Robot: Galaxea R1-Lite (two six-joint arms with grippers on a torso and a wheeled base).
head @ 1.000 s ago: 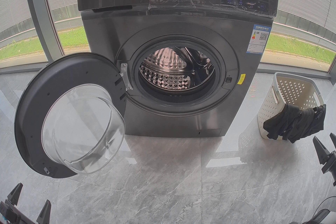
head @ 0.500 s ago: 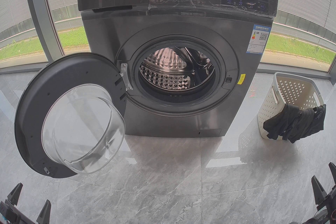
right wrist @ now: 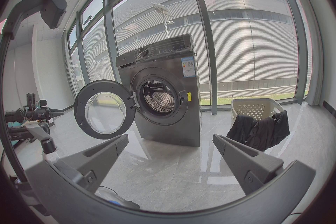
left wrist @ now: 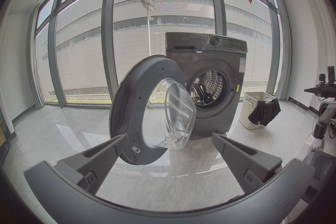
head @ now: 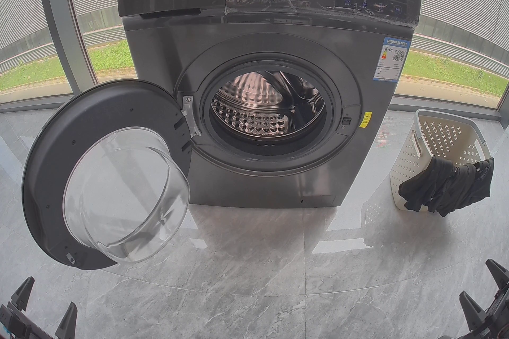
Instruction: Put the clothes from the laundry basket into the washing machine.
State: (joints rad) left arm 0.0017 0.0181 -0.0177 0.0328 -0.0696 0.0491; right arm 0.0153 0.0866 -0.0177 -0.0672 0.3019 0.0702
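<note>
While the dark clothes [head: 448, 186] hang over the front rim of the white laundry basket [head: 408, 165], that basket stands on the floor just beside the washing machine [head: 254, 33], on the robot's right. The machine's round door [head: 69, 112] is swung wide open, baring the steel drum [head: 254, 107]. Well in front of the machine, the left gripper [head: 49, 295] and right gripper [head: 477, 279] each hang with fingers spread apart, empty.
</note>
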